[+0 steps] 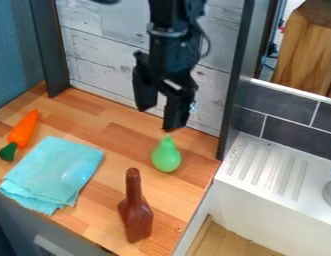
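Brown bottle [135,216] near green pear [166,156]

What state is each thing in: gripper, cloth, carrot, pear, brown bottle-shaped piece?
Gripper: open, fingers apart, nothing between them.
Blue cloth: folded, laid out flat on the counter.
Carrot: whole, lying on its side.
Green pear: whole, not gripped; upright.
Brown bottle-shaped piece: not gripped; upright.
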`<act>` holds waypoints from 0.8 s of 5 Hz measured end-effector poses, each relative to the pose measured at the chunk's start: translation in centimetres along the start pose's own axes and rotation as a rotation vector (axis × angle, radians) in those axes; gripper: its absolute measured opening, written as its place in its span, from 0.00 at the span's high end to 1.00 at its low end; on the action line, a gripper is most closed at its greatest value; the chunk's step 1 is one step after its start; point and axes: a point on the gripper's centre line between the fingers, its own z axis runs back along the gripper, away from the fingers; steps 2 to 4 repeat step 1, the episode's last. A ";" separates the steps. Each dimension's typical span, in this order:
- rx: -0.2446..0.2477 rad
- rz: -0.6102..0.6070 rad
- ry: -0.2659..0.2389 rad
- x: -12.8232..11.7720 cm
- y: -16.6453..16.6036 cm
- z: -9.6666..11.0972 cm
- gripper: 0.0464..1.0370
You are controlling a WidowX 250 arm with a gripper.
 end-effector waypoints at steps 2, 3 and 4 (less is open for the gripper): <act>-0.003 0.026 0.018 1.1 0.3 -1.5 0.04; -0.003 0.026 0.018 1.1 0.3 -1.5 0.04; -0.003 0.026 0.018 1.1 0.3 -1.5 0.04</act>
